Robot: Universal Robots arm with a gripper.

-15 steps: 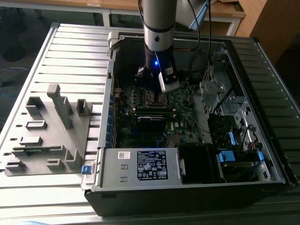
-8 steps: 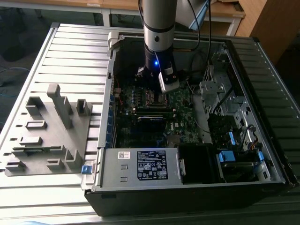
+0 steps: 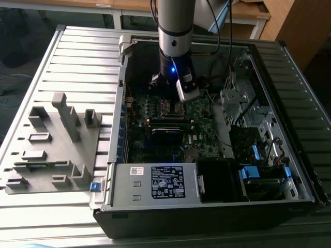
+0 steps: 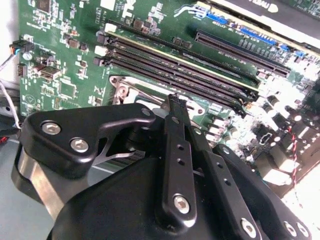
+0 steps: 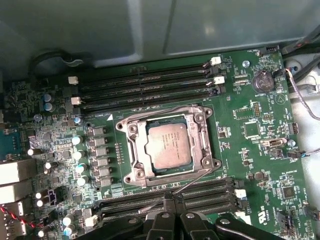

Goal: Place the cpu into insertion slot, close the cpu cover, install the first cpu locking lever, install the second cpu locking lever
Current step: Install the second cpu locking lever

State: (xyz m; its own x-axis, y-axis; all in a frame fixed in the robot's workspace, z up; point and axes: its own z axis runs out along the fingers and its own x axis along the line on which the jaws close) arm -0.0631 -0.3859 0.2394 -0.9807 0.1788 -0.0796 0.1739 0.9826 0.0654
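Observation:
In the first wrist view the cpu (image 5: 169,145) lies flat in the insertion slot (image 5: 129,178) on the green board. The silver cpu cover (image 5: 139,150) is folded down around it, and its grey top shows through the window. One locking lever (image 5: 155,111) runs along the socket's far edge. A second thin lever (image 5: 192,181) slants out from the socket corner to my gripper (image 5: 172,198). The black fingers stand together, shut, at that lever's end. In the second wrist view the gripper (image 4: 173,100) hangs just beside the socket frame (image 4: 125,87). In the exterior view the arm (image 3: 176,51) reaches down over the socket (image 3: 171,107).
Long black memory slots (image 5: 145,82) flank the socket on both sides, the nearer bank (image 5: 205,192) right by the fingers. Capacitors (image 5: 80,150) and a coin battery (image 5: 263,80) stand on the board. The case walls, a power supply (image 3: 155,181) and drive bays (image 3: 258,129) ring the work area. A grey fixture (image 3: 51,144) lies outside.

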